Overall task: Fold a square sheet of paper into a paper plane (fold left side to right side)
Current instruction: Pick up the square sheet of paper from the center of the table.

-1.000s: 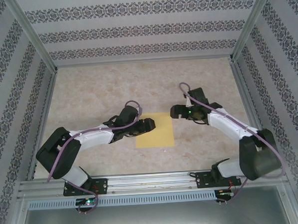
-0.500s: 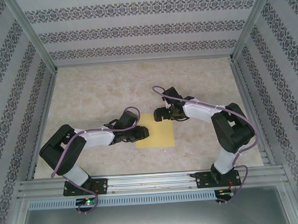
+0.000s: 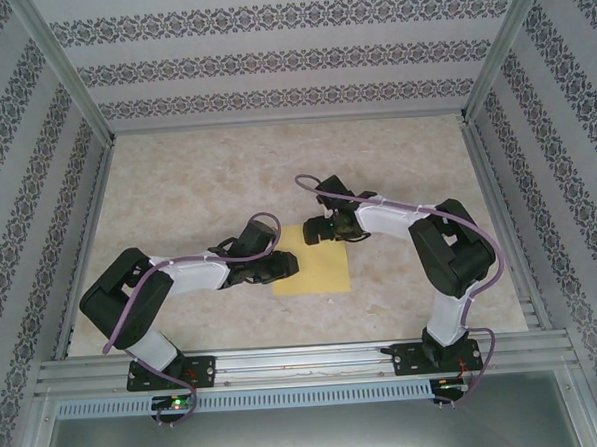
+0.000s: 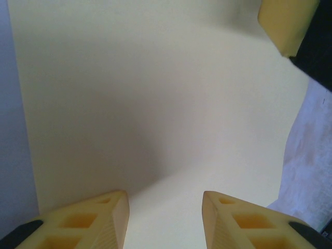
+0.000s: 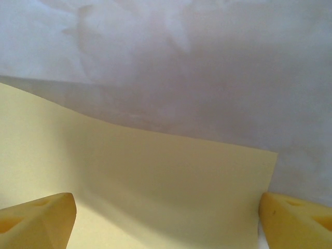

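**Operator:** Where was the paper at that moment?

**Observer:** The square sheet of paper [image 3: 321,269] lay on the desk [image 3: 196,179], roughly midway between your two arms and closer to you than to the far side.

**Operator:** And my left gripper?

**Observer:** Your left gripper [image 3: 289,265] sat low over the sheet's left edge. In the left wrist view its jaws stood partly apart, with yellow paper under the gap and nothing caught between them. I couldn't tell whether the fingertips [image 4: 111,218] were pressing on the sheet.

**Operator:** The right one?

**Observer:** Your right gripper [image 3: 316,231] hung over the sheet's far edge, spread wide and holding nothing. In the right wrist view its fingers [image 5: 36,215] straddled that edge, and one was just beside a corner. The edge itself ran in a slight curve against the desk.
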### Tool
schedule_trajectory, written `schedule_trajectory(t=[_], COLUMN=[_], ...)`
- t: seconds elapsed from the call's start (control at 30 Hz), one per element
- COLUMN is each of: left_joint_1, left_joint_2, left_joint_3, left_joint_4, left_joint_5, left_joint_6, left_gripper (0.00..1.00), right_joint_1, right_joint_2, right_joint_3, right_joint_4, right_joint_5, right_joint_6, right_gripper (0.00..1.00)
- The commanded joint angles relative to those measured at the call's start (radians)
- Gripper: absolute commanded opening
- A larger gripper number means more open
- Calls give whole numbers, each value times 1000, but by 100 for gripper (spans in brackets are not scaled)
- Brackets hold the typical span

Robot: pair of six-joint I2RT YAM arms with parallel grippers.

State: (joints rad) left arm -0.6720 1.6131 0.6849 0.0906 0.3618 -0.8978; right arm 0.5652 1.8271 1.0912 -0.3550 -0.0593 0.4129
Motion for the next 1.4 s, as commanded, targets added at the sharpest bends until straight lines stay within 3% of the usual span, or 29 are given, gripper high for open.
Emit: schedule_trajectory(t=[0.0, 0.63, 0.93, 1.17, 1.37], left_joint_1=[6, 9, 36, 117, 271], left_joint_2=[34, 38, -21, -156, -340], left_joint_3=[-20, -27, -25, -31, -83], left_joint_4=[-29, 43, 38, -49, -73], left_joint_5=[-9, 20, 20, -2, 63], left_joint_6=[-2, -22, 7, 117, 216], left_gripper=[43, 43, 49, 56, 62], right_joint_1=[36, 99, 71, 14, -57], right_joint_2=[-17, -35, -75, -161, -260], right_joint_3=[-10, 11, -29, -78, -112], right_joint_4=[-54, -135, -82, -15, 28], right_joint_5=[-22, -64, -183, -354, -502], right_joint_6=[6, 3, -20, -50, -68], right_gripper=[89, 58, 45, 38, 32])
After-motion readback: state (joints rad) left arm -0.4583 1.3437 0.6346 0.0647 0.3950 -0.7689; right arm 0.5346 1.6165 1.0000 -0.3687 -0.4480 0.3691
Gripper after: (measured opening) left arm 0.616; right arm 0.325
